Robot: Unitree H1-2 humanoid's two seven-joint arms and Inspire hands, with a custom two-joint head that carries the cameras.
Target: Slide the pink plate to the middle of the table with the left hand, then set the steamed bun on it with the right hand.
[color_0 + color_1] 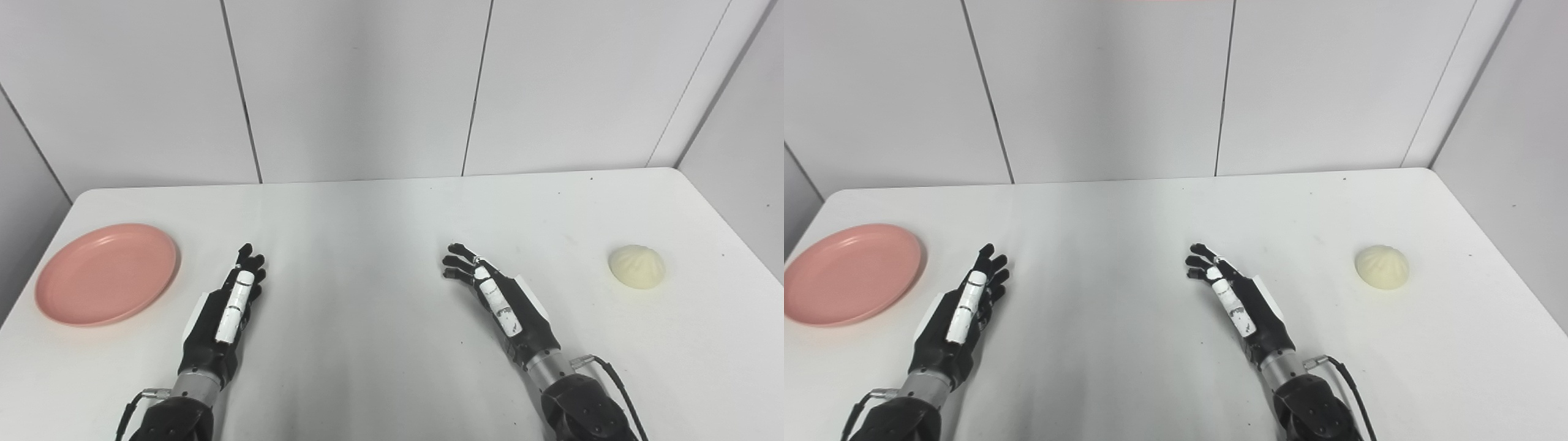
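A pink plate [105,272] lies flat and empty at the table's left edge. A pale steamed bun [637,266] sits on the table at the right. My left hand [226,309] is open and empty, fingers pointing away from me, a little to the right of the plate and not touching it. My right hand [499,303] is open and empty, fingers pointing up and left, well to the left of the bun. Both hands rest low over the table. The plate [850,272] and bun [1382,267] also show in the right eye view.
The white table [380,208] ends at a white panelled wall at the back and has rounded far corners. Its left and right edges run close to the plate and the bun. Bare tabletop lies between the two hands.
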